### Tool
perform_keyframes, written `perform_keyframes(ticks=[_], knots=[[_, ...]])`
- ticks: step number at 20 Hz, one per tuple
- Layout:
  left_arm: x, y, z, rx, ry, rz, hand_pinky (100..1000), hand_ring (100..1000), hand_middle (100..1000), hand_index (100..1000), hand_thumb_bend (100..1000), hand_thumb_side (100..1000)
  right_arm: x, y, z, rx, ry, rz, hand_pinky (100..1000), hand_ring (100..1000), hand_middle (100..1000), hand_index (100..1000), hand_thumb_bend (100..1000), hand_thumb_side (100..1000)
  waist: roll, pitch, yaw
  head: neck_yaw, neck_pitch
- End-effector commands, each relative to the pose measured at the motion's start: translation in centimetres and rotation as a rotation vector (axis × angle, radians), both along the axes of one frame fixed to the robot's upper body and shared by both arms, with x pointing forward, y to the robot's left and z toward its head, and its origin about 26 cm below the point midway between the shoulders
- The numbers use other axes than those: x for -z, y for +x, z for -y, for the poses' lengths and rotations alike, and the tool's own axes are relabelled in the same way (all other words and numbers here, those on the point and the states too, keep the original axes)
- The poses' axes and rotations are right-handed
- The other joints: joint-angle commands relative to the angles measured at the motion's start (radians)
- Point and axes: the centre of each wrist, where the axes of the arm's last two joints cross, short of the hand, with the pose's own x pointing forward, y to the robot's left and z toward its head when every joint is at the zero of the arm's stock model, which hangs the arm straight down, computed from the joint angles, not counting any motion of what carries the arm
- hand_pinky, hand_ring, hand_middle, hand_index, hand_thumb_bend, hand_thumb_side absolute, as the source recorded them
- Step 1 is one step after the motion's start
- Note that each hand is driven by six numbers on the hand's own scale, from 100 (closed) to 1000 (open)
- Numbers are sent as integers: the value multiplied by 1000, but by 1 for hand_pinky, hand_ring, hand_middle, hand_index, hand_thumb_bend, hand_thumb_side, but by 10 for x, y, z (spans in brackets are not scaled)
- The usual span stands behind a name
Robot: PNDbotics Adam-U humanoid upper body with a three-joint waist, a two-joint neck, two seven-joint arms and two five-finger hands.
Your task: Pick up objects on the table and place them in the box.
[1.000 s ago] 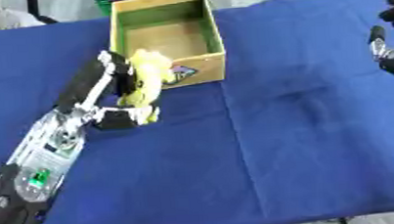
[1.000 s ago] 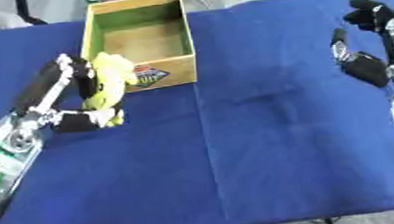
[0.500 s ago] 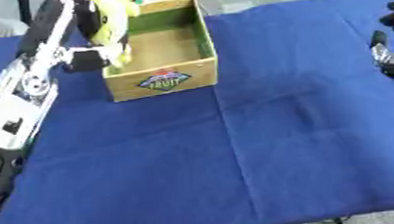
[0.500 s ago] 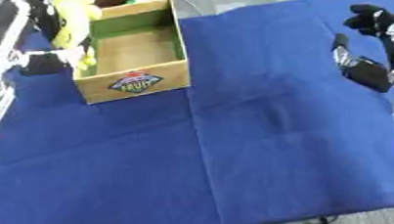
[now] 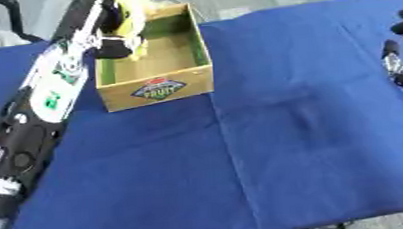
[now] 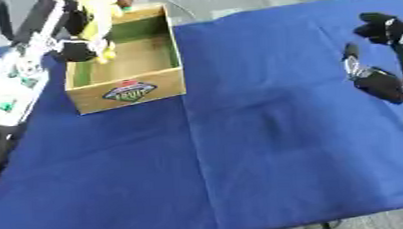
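Gripping yellow toy (image 5: 130, 16) | left hand (image 5: 110, 44) | above box (image 5: 157, 89)

The yellow object (image 6: 97, 15) is blurred, its shape unclear, partly hidden by the left hand (image 6: 76, 46); the fingers' curl cannot be judged.

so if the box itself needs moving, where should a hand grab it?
Best guess: the box's right long wall, pinched over its top rim from the robot's right side. The box is open-topped with thin upright walls, and that side faces bare blue cloth. The left hand, shut on a yellow object, hangs over the left wall, blocking that approach.
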Motion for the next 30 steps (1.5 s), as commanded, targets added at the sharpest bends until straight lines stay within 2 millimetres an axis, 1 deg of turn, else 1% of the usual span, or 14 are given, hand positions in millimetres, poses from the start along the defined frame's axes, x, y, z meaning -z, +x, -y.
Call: perform_keyframes(ticks=[1,2,3,4,5,6,9,11,15,19,21,24,27,30], knots=[[-3,10,-10,-73,6,5,513,510,497,530,305,161,-13,2,-2,-21,-7,34,837,796,691,876,100,240,-2,-14,-10,16,-15],[0,13,-12,-88,10,1,513,510,497,530,305,161,-13,2,-3,-25,-8,34,837,796,691,876,100,240,-1,-13,-14,18,-15],[4,16,-15,-105,11,-3,548,562,563,593,353,212,-14,2,-4,-28,-8,34,837,796,690,876,100,240,-1,-13,-19,21,-16],[7,19,-18,-123,10,-7,559,576,584,613,378,234,-14,3,-5,-31,-8,34,837,796,690,876,100,240,0,-12,-25,25,-16],[12,21,-21,-136,10,-14,591,625,646,672,507,311,-14,3,-5,-32,-8,35,836,796,690,876,100,240,0,-11,-30,27,-16],[17,23,-23,-144,12,-22,606,653,677,699,581,347,-14,3,-5,-33,-8,35,836,796,690,876,100,240,0,-10,-33,28,-16],[31,29,-29,-146,6,-44,649,735,771,774,922,443,-14,3,-5,-32,-5,35,836,796,690,876,100,240,-2,-9,-36,27,-14],[40,32,-31,-141,-10,-44,670,767,808,793,993,465,-14,3,-4,-30,-4,36,836,796,690,876,100,240,-3,-8,-35,25,-13],[42,33,-37,-123,-75,16,679,793,836,803,1000,538,-15,3,-3,-24,-1,39,836,796,689,875,100,241,-4,-5,-27,17,-13],[25,29,-35,-78,-156,152,653,769,810,779,1000,594,-14,2,1,-10,2,40,836,796,689,875,100,242,-4,-5,-7,2,-14],[17,26,-30,-43,-202,225,643,760,796,762,916,610,-14,1,3,-3,4,40,836,796,689,875,100,243,-4,-5,7,-6,-14],[6,20,-25,17,-245,325,633,745,776,746,842,606,-15,0,5,5,9,44,835,796,689,876,100,244,-3,-5,29,-19,-16],[1,9,-25,77,-271,404,629,735,763,733,791,573,-15,-1,7,16,12,48,835,796,689,876,100,246,-1,-5,50,-32,-20],[6,-5,-33,120,-298,458,622,725,753,724,764,552,-16,-2,10,27,16,52,835,796,688,876,100,247,0,-2,72,-45,-24]])
